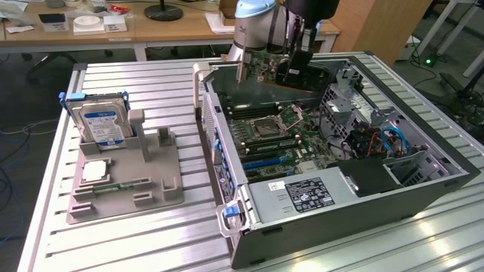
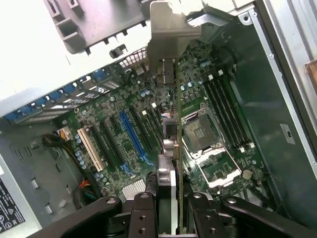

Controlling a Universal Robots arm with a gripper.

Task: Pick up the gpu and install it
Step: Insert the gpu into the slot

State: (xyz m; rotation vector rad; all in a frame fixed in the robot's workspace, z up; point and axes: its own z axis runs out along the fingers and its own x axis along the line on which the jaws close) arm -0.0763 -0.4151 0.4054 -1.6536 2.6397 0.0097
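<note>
The gpu (image 2: pixel 171 129) is held edge-on above the motherboard (image 1: pixel 280 141) inside the open computer case (image 1: pixel 423 187). It is clamped between the closed fingers of the gripper (image 2: pixel 171 201). For this step, the card should be carried upright, with its lower edge lined up along one slot. A thin green board and a bent silver bracket (image 2: pixel 171 29) are seen over long plastic slots, one blue (image 2: pixel 132 136).
</note>
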